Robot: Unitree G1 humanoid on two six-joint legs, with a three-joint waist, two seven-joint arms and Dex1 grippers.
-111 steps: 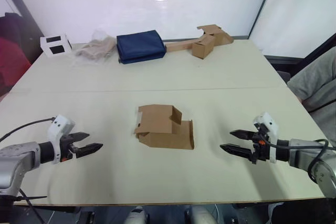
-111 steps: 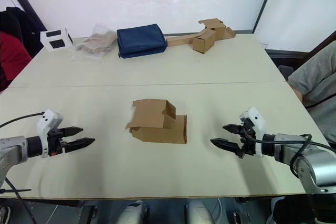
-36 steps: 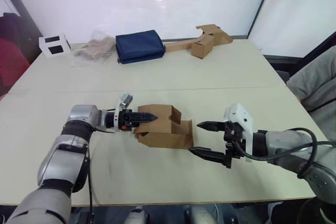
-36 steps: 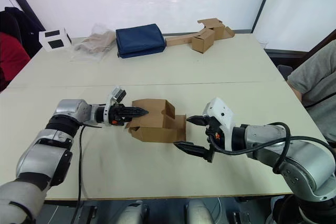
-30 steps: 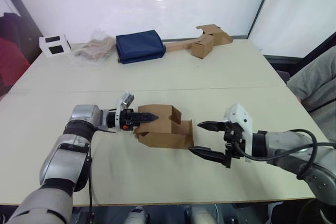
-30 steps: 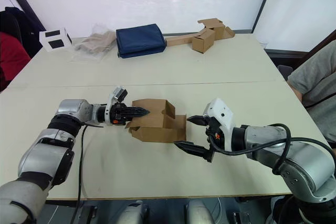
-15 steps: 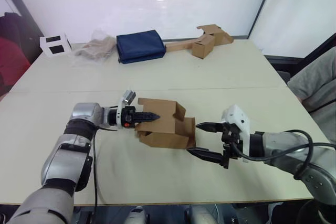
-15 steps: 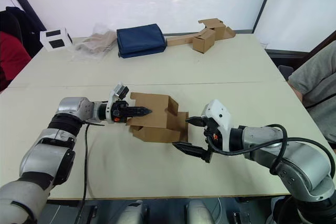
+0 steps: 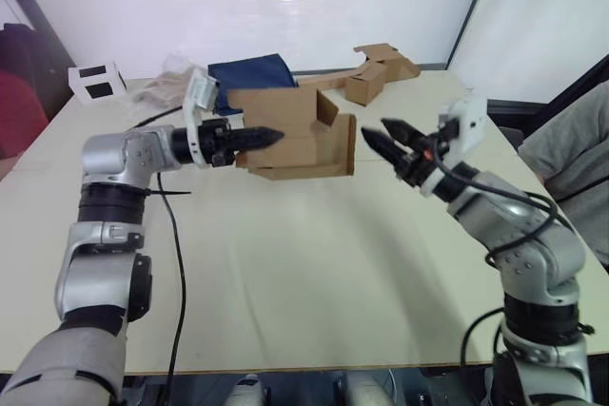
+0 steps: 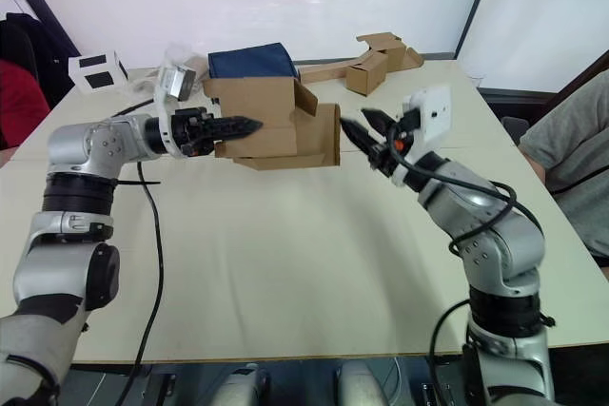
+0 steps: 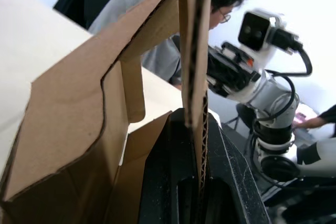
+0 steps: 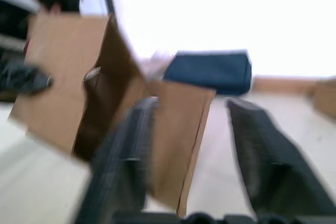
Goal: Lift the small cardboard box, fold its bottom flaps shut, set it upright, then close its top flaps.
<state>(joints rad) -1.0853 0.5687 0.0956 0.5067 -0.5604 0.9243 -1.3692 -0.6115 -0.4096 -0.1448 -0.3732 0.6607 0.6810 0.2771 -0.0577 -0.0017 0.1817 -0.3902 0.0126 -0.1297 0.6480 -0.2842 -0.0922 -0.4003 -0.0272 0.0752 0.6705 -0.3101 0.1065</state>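
The small cardboard box (image 9: 290,128) hangs in the air above the table, lying on its side with its flaps loose at both ends. My left gripper (image 9: 265,136) is shut on one wall of the box at its left end; in the left wrist view the corrugated wall edge (image 11: 198,124) stands pinched between the black fingers (image 11: 163,182). My right gripper (image 9: 378,136) hovers just off the box's right end, fingers apart and empty. In the right wrist view a brown flap (image 12: 181,135) shows between the two blurred fingers (image 12: 123,171).
Along the table's (image 9: 304,263) far edge lie a navy blue bag (image 9: 255,71), a crumpled plastic bag (image 9: 164,90), a white box with black squares (image 9: 95,81) and cardboard pieces on a long strip (image 9: 376,68). A person in grey (image 9: 571,154) sits at the right.
The box has been lifted off the table and carried up and back by my left gripper. My right arm has risen beside it, and its fingers have come closer together.
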